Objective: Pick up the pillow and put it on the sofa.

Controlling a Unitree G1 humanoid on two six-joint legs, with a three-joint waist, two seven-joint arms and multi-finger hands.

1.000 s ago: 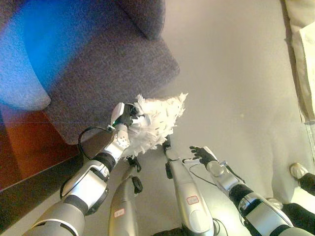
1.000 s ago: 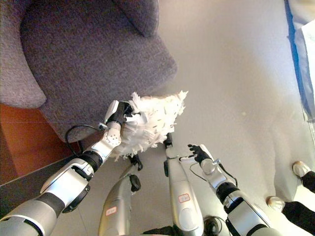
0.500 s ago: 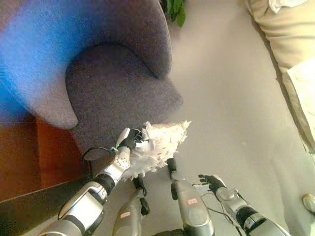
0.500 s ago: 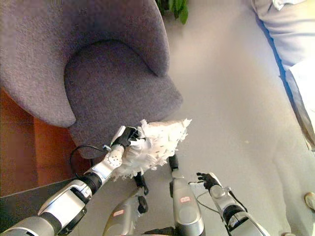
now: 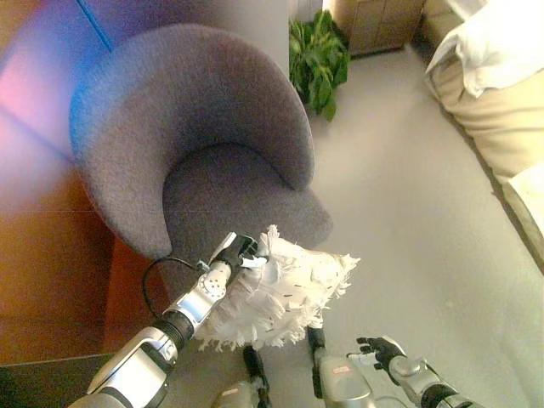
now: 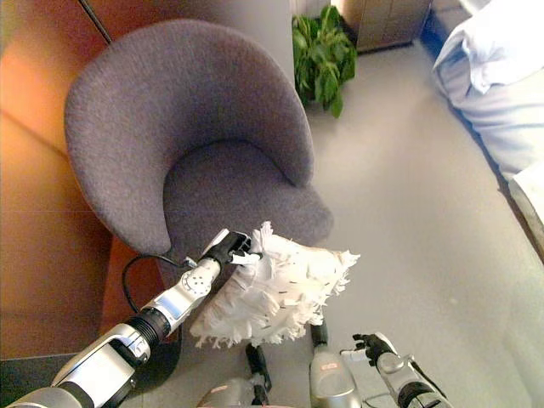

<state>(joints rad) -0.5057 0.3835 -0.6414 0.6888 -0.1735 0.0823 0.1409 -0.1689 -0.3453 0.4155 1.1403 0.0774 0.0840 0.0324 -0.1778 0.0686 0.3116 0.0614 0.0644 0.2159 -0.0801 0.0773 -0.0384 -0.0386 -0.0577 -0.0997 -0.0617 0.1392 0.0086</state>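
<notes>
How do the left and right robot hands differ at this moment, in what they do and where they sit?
The left robot hand is closed on the top edge of the white feathery pillow, while the right robot hand holds nothing, its fingers spread. The left one is raised at the front edge of the grey armchair; the right one is low, over the bare floor near the view's bottom edge. Both are dark, on silver-grey arms.

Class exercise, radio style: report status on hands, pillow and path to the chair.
Left hand shut on white feathery pillow, held at front edge of grey armchair. Right hand open, low, empty. Seat bare, nothing in the way.
</notes>
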